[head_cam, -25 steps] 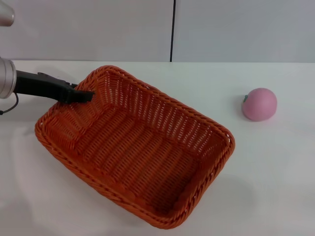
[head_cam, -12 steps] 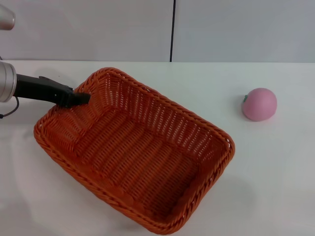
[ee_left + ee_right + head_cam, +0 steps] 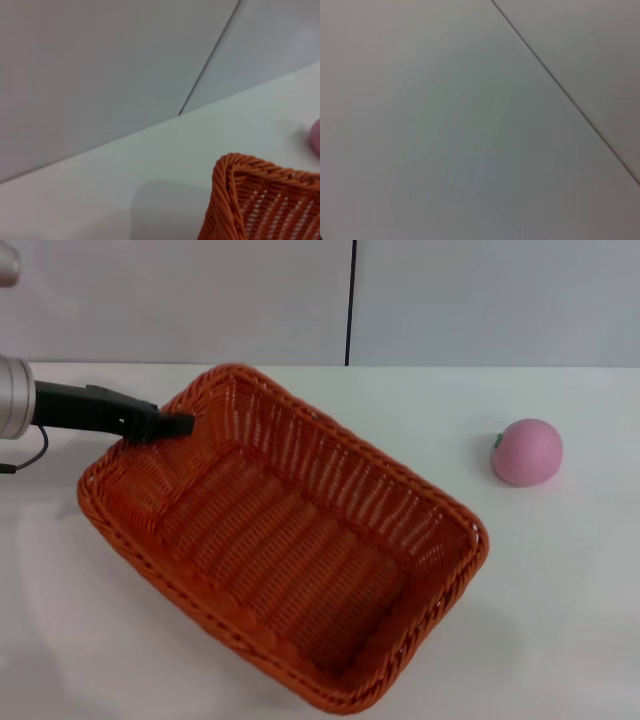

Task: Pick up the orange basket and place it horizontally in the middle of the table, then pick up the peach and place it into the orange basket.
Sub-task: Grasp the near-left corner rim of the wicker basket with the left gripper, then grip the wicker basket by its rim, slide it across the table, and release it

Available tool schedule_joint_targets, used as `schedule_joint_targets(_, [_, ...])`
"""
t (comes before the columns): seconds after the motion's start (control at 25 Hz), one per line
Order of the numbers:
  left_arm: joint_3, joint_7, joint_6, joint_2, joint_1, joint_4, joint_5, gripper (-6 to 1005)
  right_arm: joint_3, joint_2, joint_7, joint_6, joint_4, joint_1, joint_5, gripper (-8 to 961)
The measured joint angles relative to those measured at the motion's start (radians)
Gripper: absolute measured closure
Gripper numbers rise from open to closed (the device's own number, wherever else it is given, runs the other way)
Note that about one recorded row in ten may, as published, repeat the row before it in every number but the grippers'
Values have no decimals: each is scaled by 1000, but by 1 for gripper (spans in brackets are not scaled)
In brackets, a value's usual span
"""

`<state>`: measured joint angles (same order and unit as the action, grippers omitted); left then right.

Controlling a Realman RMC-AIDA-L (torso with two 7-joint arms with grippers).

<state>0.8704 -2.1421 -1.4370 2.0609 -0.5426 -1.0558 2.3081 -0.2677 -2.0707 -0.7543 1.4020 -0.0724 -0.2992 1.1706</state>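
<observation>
Across the wide, plain white bench [image 3: 560, 580], the ribbed woven orange basket [image 3: 285, 540] has just swung and risen at its far-left corner, still diagonal, so levelling it remains. At that braided rim the left end effector [image 3: 172, 425] is now clamped on the wicker, while the small, round, pink peach [image 3: 527, 452] sits well apart to the right, untouched.

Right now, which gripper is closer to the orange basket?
Left. The left gripper is at the orange basket, on its far left rim. The right gripper is farther away.
</observation>
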Motion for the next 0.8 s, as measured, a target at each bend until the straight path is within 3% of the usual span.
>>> schedule_joint_targets(0.2, [-69, -5, -24, -4, 4, 21, -67, 842, 10, 2, 0, 0, -1, -13, 10, 331])
schedule_joint_targets(0.8, [-210, -115, -30, -15, 5, 41, -72, 842, 30, 3, -2, 0, -22, -34, 13, 331])
